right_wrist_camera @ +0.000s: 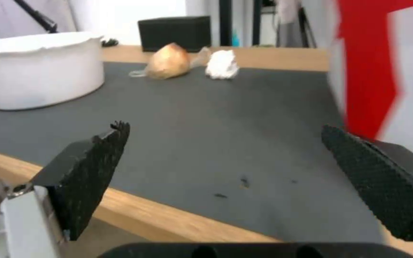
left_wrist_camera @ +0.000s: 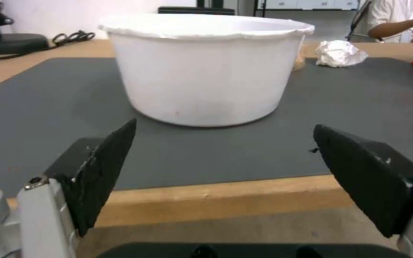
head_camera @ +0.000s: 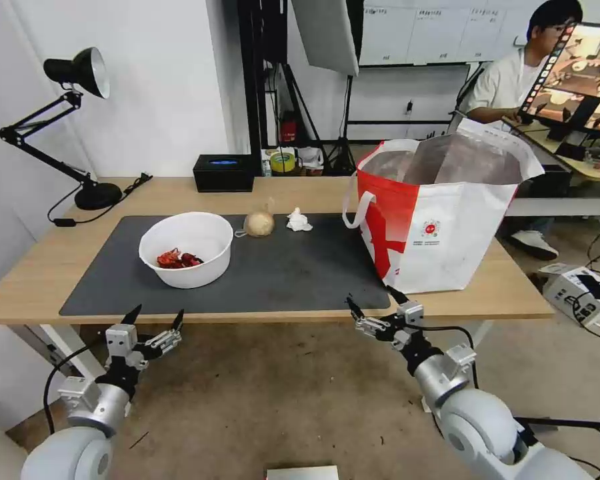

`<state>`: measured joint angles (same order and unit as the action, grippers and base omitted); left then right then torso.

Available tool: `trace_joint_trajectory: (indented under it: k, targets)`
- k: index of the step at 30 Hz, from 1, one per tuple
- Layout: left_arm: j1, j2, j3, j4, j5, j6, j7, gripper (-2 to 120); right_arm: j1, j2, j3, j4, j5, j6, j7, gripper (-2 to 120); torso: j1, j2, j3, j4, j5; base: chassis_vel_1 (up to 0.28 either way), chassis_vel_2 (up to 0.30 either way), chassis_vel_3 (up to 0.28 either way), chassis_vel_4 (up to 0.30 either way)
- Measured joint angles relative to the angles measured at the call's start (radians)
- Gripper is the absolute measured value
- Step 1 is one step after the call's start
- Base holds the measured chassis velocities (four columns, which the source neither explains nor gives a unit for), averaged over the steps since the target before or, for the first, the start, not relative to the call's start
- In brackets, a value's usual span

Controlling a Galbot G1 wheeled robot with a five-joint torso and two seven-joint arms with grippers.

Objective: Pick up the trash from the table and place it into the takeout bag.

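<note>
Trash lies on the mat (head_camera: 280, 273) beyond both grippers, none of it held. Left gripper (head_camera: 155, 319) hangs just off the near edge of the table (head_camera: 40, 267), below the tabletop in the head view, its fingers spread wide and empty; straight ahead of it, a little way in from the mat's near edge, stands the bowl (head_camera: 187, 248) with red scraps (head_camera: 178, 259) inside, and in the left wrist view the bowl (left_wrist_camera: 206, 68) sits centred between the two black pads (left_wrist_camera: 104, 172). Right gripper (head_camera: 375, 308) hovers at the table's near edge too, touching nothing, jaws wide apart; in its wrist view the open mat (right_wrist_camera: 206, 136) stretches ahead between the pads (right_wrist_camera: 87, 172). Farther out from it, toward the far side of the mat, the wrapped lump (head_camera: 259, 224) and the tissue (head_camera: 299, 220) lie close together but apart, the lump nearer the bowl. Just beside the right gripper, on its outer side and a little beyond it, the bag (head_camera: 440, 213) stands upright on the table with its mouth open, foil lining showing, one corner resting on the mat. Behind the trash, at the table's far edge, sits a tissue box (head_camera: 224, 173), and a lamp (head_camera: 60, 127) stands at the far corner on the left gripper's side.
</note>
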<state>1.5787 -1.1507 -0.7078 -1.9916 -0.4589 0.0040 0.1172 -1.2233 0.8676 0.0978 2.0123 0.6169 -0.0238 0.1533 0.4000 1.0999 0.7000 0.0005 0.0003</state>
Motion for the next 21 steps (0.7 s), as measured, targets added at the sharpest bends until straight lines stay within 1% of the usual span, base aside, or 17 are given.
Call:
trace_joint_trajectory:
  k: [1,2,3,5,6,8,9,11,12,15,16,18,19,21]
  targets:
    - [-0.011,0.006,0.009,0.004,0.0,0.001,0.0,100,0.024,0.0,-0.013,-0.002,0.008,-0.014,0.006,100,0.0,0.0,0.0,-0.0009,-0.0004,0.0,0.0,0.0,0.0]
    - [-0.011,0.006,0.009,0.004,0.0,0.001,0.0,100,0.024,0.0,-0.013,-0.002,0.008,-0.014,0.006,100,0.0,0.0,0.0,-0.0009,-0.0004,0.0,0.0,0.0,0.0]
    - [-0.016,0.01,0.012,0.007,0.0,0.002,0.001,100,0.071,-0.001,-0.043,-0.012,0.021,-0.033,0.015,100,0.0,0.0,0.0,-0.001,-0.0007,0.0,0.0,0.0,0.0]
    - [-0.017,0.013,0.009,0.007,0.0,0.002,0.002,100,0.173,-0.004,-0.115,-0.033,0.05,-0.063,0.025,100,0.0,0.0,0.0,-0.0007,0.0,0.0,0.0,0.0,0.0]
    - [-0.017,0.013,0.009,0.007,0.0,0.002,0.002,100,0.173,-0.004,-0.115,-0.033,0.05,-0.063,0.025,100,0.0,0.0,0.0,-0.0007,0.0,0.0,0.0,0.0,0.0]
    - [-0.017,0.011,0.0,0.004,0.0,0.003,0.002,100,0.298,-0.005,-0.203,-0.066,0.089,-0.092,0.029,100,0.0,0.0,0.0,0.0,-0.0004,0.0,0.0,0.0,0.0]
    - [-0.017,0.011,0.0,0.004,0.0,0.003,0.002,100,0.298,-0.005,-0.203,-0.066,0.089,-0.092,0.029,100,0.0,0.0,0.0,0.0,-0.0004,0.0,0.0,0.0,0.0]
    - [-0.019,0.004,-0.003,-0.002,0.0,0.003,0.002,100,0.42,0.003,-0.297,-0.113,0.133,-0.114,0.028,100,0.0,0.0,0.0,-0.0005,-0.0003,0.0,0.0,0.0,0.0]
    - [-0.019,0.004,-0.003,-0.002,0.0,0.003,0.002,100,0.42,0.003,-0.297,-0.113,0.133,-0.114,0.028,100,0.0,0.0,0.0,-0.0005,-0.0003,0.0,0.0,0.0,0.0]
    - [-0.021,-0.006,-0.002,-0.005,0.003,0.003,0.003,100,0.575,0.041,-0.399,-0.183,0.194,-0.145,0.025,100,0.0,0.0,0.0,-0.0005,-0.0002,0.0,0.0,0.0,0.0]
    - [-0.021,-0.006,-0.002,-0.005,0.003,0.003,0.003,100,0.575,0.041,-0.399,-0.183,0.194,-0.145,0.025,100,0.0,0.0,0.0,-0.0005,-0.0002,0.0,0.0,0.0,0.0]
    - [-0.022,-0.011,-0.002,-0.006,0.005,0.003,0.003,100,0.68,0.088,-0.458,-0.249,0.203,-0.161,0.039,100,0.0,0.0,0.0,-0.0001,-0.0009,0.0,0.0,0.0,0.0]
    - [-0.022,-0.011,-0.002,-0.006,0.005,0.003,0.003,100,0.68,0.088,-0.458,-0.249,0.203,-0.161,0.039,100,0.0,0.0,0.0,-0.0001,-0.0009,0.0,0.0,0.0,0.0]
    - [-0.023,-0.011,-0.001,-0.006,0.005,0.003,0.004,100,0.765,0.154,-0.511,-0.324,0.204,-0.188,0.106,100,0.0,0.0,0.0,-0.0004,-0.0001,0.0,0.0,0.0,0.0]
